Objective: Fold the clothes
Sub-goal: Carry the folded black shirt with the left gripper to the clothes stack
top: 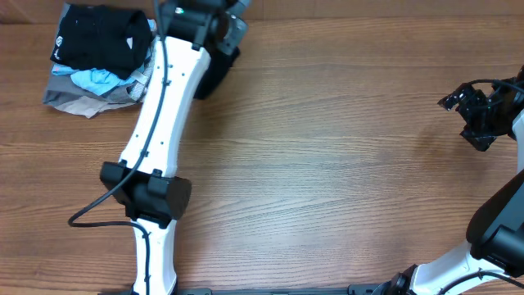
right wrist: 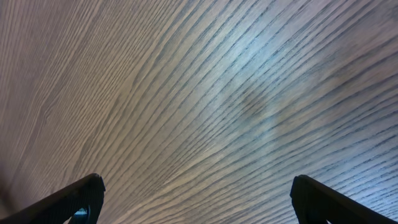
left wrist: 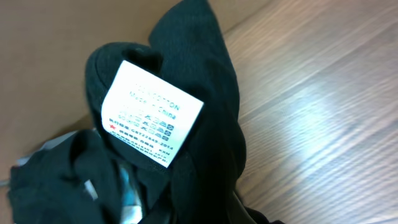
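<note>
Plainly, the white label (left wrist: pixel 152 115) on the clothes (left wrist: pixel 199 62) reads "Made in China"; right gripper (right wrist: pixel 196 183) gapes empty; left gripper (top: pixel 223 49) holds a black garment.

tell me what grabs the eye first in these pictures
The white left arm stretches diagonally across the wooden table toward its far edge. There a bunched black garment fills the left wrist view, its white care label facing the camera. Beside it sits a pile of folded clothes, while the right hand hangs open over bare wood.
</note>
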You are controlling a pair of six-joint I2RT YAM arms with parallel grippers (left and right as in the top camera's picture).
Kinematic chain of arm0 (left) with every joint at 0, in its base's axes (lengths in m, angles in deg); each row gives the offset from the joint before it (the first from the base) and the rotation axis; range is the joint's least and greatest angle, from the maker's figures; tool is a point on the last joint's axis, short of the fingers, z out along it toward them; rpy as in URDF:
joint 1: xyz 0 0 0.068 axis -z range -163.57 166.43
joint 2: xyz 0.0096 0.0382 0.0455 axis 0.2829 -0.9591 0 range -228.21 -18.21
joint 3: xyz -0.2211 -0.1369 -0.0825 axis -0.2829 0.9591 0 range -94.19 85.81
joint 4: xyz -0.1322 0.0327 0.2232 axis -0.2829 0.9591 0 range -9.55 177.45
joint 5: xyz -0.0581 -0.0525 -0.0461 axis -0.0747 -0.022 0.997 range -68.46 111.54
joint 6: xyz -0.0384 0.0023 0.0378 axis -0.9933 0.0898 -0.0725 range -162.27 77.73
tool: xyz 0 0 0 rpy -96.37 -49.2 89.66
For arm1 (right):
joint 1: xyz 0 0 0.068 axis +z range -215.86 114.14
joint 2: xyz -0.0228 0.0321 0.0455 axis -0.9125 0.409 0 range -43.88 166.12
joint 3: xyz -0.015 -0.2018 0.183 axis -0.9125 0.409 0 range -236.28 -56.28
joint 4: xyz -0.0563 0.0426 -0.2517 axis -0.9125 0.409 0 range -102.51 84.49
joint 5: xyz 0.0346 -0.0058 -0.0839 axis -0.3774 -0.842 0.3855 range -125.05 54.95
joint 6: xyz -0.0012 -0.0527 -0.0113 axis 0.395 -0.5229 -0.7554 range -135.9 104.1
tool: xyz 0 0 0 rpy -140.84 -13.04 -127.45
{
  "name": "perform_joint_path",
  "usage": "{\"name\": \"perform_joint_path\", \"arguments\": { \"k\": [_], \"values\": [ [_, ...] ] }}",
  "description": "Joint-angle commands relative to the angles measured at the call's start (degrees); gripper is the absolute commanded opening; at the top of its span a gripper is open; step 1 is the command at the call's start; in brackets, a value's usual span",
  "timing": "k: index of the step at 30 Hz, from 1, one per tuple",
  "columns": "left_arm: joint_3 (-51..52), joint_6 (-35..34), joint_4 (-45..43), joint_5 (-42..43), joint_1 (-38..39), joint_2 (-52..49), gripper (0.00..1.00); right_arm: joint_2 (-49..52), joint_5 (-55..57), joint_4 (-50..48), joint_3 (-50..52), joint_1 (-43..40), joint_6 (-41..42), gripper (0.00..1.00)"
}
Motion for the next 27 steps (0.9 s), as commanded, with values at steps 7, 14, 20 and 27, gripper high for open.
{"name": "perform_joint_path", "arguments": {
  "k": [7,14,20,27],
  "values": [
    [-0.4,17.9,-5.8,-14.6,-15.9,3.4,0.04,-0.4,-0.5,-0.1,-1.0,2.8,-0.3,1.00],
    [-0.3,42.9,-12.5,-6.5,-26.1,3.4,0.04,-0.4,-0.5,-0.2,-1.0,7.7,-0.1,1.00],
    [1.0,62.5,-15.9,16.2,-32.8,1.4,0.04,-0.4,-0.5,-0.5,-1.0,11.5,-0.1,0.99],
    [1.1,60.8,-23.9,14.2,-34.4,-2.8,0.04,-0.4,-0.5,-0.6,-1.0,11.9,-0.1,0.99]
  ]
}}
